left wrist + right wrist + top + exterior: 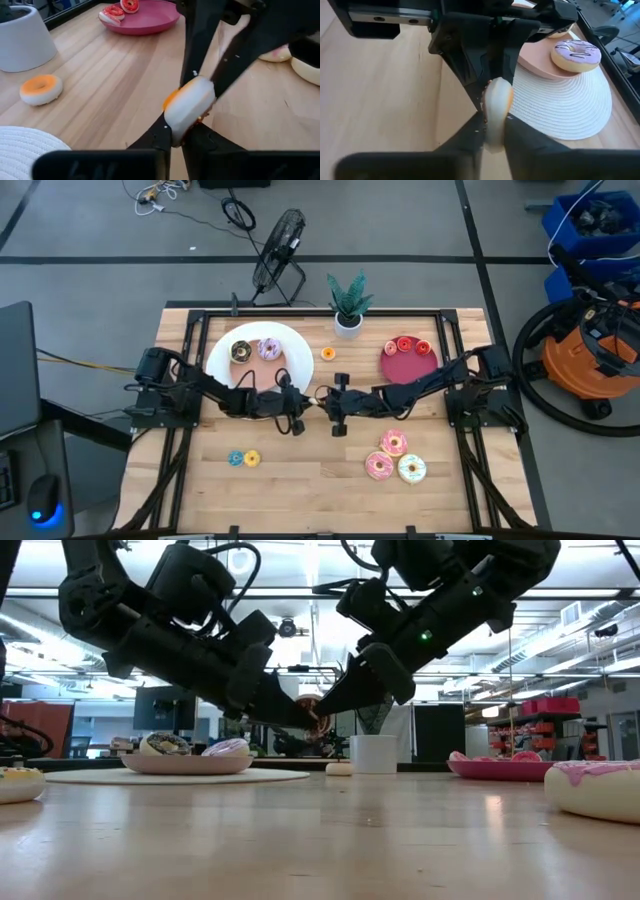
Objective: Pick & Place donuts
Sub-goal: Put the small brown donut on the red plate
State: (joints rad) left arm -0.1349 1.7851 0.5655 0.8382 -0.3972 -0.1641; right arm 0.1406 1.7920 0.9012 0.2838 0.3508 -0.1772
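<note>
Orange-frosted donut hangs mid-table, pinched by both left gripper and right gripper, evidently a handover.

Left end effector and right end effector meet mid-table, between white plate and magenta dish

Both arms reach in low from the two sides of the table and meet tip to tip over its middle. The left gripper points inward from the left, its fingers pinched narrow on a small donut. The right gripper comes head-on from the right, its fingers closed in on that same donut from the opposite end. In the low view both wrists slope down toward each other, making a shallow V, with the tips held clear above the tabletop.
</note>
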